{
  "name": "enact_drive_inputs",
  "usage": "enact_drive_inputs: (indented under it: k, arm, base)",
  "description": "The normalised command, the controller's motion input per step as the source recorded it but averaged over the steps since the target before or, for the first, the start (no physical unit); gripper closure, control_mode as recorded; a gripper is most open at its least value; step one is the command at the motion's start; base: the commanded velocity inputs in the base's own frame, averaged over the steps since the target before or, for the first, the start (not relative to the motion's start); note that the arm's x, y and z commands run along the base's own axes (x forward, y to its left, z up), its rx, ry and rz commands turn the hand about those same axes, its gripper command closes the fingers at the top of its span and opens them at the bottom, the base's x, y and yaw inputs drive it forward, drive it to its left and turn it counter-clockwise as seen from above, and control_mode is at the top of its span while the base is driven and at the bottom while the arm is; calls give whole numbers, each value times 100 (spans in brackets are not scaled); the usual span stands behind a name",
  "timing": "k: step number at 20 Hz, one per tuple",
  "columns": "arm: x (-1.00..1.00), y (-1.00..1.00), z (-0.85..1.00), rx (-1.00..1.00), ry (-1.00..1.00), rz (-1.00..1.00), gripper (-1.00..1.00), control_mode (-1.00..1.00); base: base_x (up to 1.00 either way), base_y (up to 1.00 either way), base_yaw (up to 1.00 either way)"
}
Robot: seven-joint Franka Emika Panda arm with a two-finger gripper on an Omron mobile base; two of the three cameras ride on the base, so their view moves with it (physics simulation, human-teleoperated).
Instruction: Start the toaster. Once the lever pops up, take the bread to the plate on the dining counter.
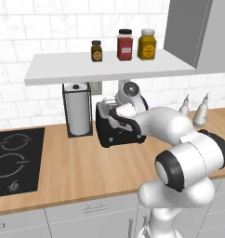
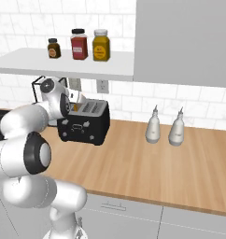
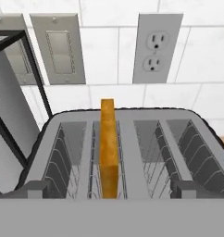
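- The thin golden-tan slice of bread [image 3: 108,148] stands upright in the second slot from the left in the hand view, its orange-brown edge poking above the slots.
- That slot belongs to the boxy black toaster with the grey slotted top [image 2: 84,122], which sits on the light wooden countertop [image 2: 147,163] against the white tiled wall.
- 4 slots show from above, wire racks visible inside each.
- The white arm's two-finger gripper [image 3: 109,190] hangs just above the toaster's near edge, jaws spread wide and holding nothing.
- Just beside the toaster stands the black wire-framed paper-towel holder with its white roll [image 1: 78,110].
- Behind it on the wall: a grey switch plate [image 3: 61,48] and a grey double socket [image 3: 157,48].
- Further along the countertop, 2 white pointed-top shakers [image 2: 153,126] stand side by side.
- On the white shelf [image 1: 109,66] above sit 3 jars, brown, red and yellow.
- A black hob [image 1: 14,160] lies at the far side.
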Motion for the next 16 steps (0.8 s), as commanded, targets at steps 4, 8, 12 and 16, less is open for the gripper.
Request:
enact_drive_inputs:
  k: [4, 8, 12, 16]
  arm:
    - [18, 9, -9, 0, 0, 0, -100, -100]
    - [18, 1, -12, 0, 0, 0, -100, -100]
    - [19, 0, -14, 0, 0, 0, -100, -100]
    - [11, 0, -6, 0, 0, 0, -100, -100]
  base:
    - [0, 0, 0]
    - [0, 0, 0]
    - [0, 0, 0]
    - [0, 0, 0]
